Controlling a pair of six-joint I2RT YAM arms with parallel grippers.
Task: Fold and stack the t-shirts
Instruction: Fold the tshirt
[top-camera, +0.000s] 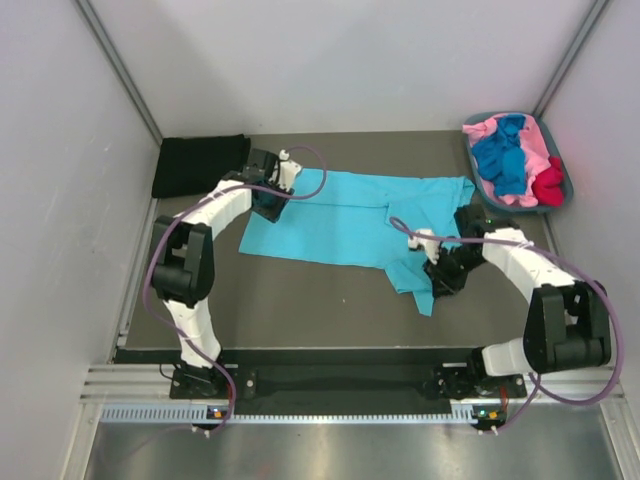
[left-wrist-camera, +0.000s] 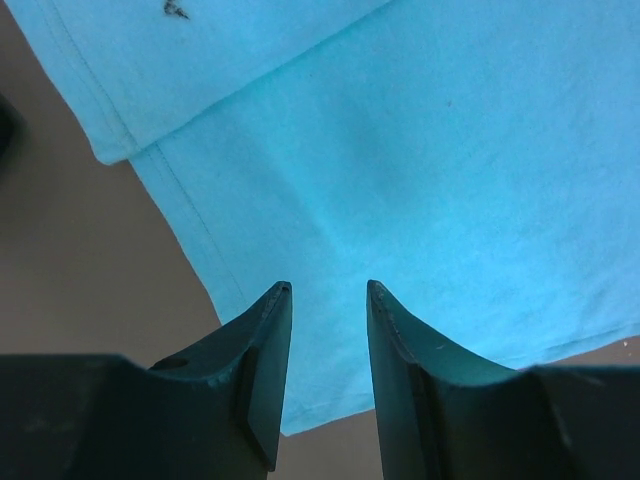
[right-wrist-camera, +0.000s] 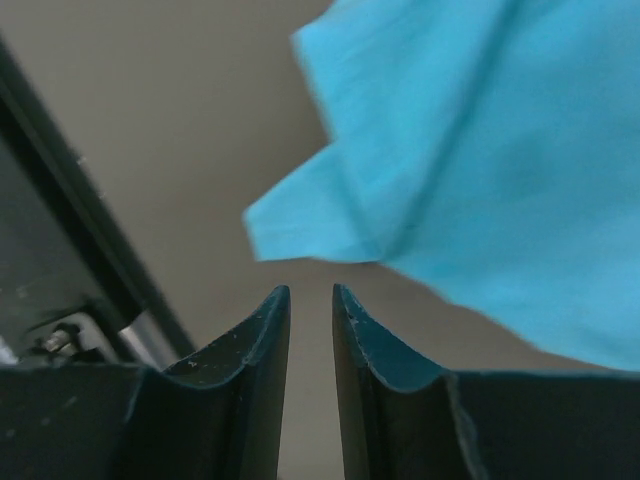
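A light turquoise t-shirt (top-camera: 345, 220) lies spread on the dark table, with a rumpled flap at its right front. My left gripper (top-camera: 272, 197) is at the shirt's left edge; in the left wrist view (left-wrist-camera: 328, 290) its jaws are open and empty just above the cloth (left-wrist-camera: 420, 170). My right gripper (top-camera: 440, 268) is by the rumpled flap; in the right wrist view (right-wrist-camera: 310, 292) its jaws stand slightly apart and empty over bare table, with a corner of the shirt (right-wrist-camera: 330, 215) just ahead. A folded black t-shirt (top-camera: 200, 165) lies at the back left.
A grey-blue tub (top-camera: 568, 180) at the back right holds pink (top-camera: 540, 150), royal blue (top-camera: 500, 160) and red (top-camera: 548, 186) shirts. Grey walls close in the left, right and back. A metal rail (top-camera: 330, 400) runs along the near edge.
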